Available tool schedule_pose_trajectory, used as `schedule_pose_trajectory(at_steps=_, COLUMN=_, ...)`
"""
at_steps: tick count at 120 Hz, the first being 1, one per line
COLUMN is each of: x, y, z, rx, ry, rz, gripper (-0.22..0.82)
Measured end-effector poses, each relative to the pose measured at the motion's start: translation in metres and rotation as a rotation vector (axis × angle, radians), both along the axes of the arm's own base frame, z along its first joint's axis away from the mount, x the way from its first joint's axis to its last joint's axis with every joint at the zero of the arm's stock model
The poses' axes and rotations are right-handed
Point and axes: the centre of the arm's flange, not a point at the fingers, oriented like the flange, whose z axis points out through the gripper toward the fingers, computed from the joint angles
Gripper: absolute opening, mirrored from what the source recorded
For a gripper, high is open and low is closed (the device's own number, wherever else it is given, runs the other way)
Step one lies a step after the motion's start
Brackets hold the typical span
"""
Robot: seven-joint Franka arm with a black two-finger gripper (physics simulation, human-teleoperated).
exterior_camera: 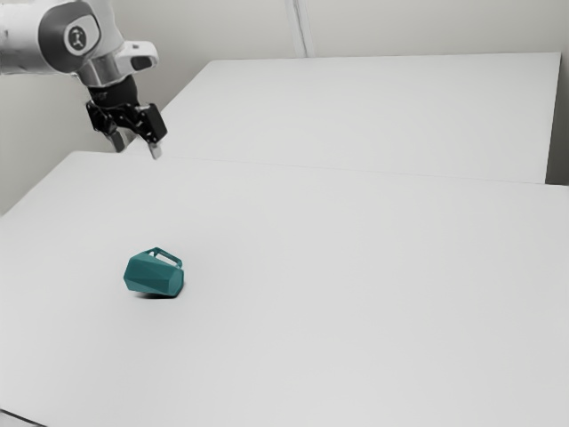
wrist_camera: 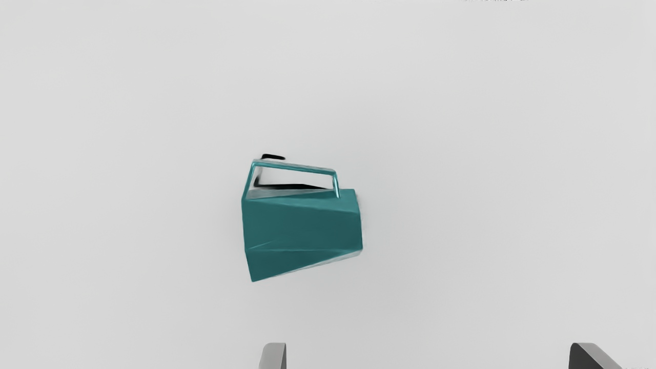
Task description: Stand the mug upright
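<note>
Nearest, on the pale table (exterior_camera: 356,302), the teal mug (exterior_camera: 154,274) is seen tipped on its side, so the upright pose that is asked for is not shown. Its weight is carried by the faceted body, and by those flat faces, it is judged, rolling may be hindered. A closed-looking flat end, taken to be the base, is turned toward the exterior view's right. The handle (wrist_camera: 294,166) is lifted clear of the table and slanted away from the exterior camera; by this the upper side of the body is left partly open to a grip.

Farther off and higher up, the claw (exterior_camera: 138,149) is held above the table, well apart from the mug. Its fingers are spread apart, with nothing clamped between them; such a gap is suited to letting the body in. In the wrist view the mug is placed nearer the line of one finger (wrist_camera: 273,356) than of the other, so a sideways correction is probably needed before the claw is lowered. For the righting itself, a firm hold and a quarter turn onto the base seem called for; by a loose pinch the mug could be spun about the grip.

Farthest, a white panel (exterior_camera: 382,116) is backed by a plain wall (exterior_camera: 427,27).
</note>
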Motion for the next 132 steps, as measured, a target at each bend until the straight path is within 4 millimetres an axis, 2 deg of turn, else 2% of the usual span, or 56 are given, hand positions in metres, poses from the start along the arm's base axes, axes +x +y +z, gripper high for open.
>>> schedule_pose_trajectory(at_steps=9, x=0.000, y=-0.027, z=-0.008, rx=-0.002, ry=-0.004, rz=-0.054, gripper=0.60)
schedule_pose_trajectory(at_steps=16, x=0.000, y=-0.039, z=-0.019, rx=-0.016, ry=-0.002, rz=-0.077, gripper=0.60)
schedule_pose_trajectory(at_steps=22, x=0.000, y=-0.036, z=-0.036, rx=-0.030, ry=0.009, rz=-0.072, gripper=0.60)
schedule_pose_trajectory(at_steps=28, x=0.000, y=-0.019, z=-0.052, rx=-0.044, ry=0.020, rz=-0.039, gripper=0.60)
schedule_pose_trajectory(at_steps=48, x=0.002, y=0.083, z=-0.094, rx=-0.095, ry=0.017, rz=0.151, gripper=0.60)
schedule_pose_trajectory(at_steps=53, x=0.000, y=0.115, z=-0.105, rx=-0.122, ry=0.011, rz=0.210, gripper=0.60)
schedule_pose_trajectory(at_steps=57, x=-0.003, y=0.148, z=-0.120, rx=-0.156, ry=0.013, rz=0.270, gripper=0.60)
schedule_pose_trajectory(at_steps=67, x=-0.031, y=0.247, z=-0.158, rx=-0.274, ry=-0.005, rz=0.445, gripper=0.60)
schedule_pose_trajectory(at_steps=73, x=-0.045, y=0.281, z=-0.176, rx=-0.338, ry=-0.023, rz=0.492, gripper=0.60)
schedule_pose_trajectory(at_steps=79, x=-0.055, y=0.301, z=-0.189, rx=-0.389, ry=-0.043, rz=0.507, gripper=0.60)
schedule_pose_trajectory(at_steps=91, x=-0.062, y=0.318, z=-0.221, rx=-0.454, ry=-0.052, rz=0.466, gripper=0.60)
schedule_pose_trajectory(at_steps=104, x=-0.062, y=0.321, z=-0.256, rx=-0.515, ry=-0.049, rz=0.374, gripper=0.60)
schedule_pose_trajectory(at_steps=122, x=-0.067, y=0.320, z=-0.273, rx=-0.626, ry=-0.133, rz=0.234, gripper=0.60)
schedule_pose_trajectory(at_steps=132, x=-0.085, y=0.322, z=-0.289, rx=-0.725, ry=-0.216, rz=0.224, gripper=0.60)
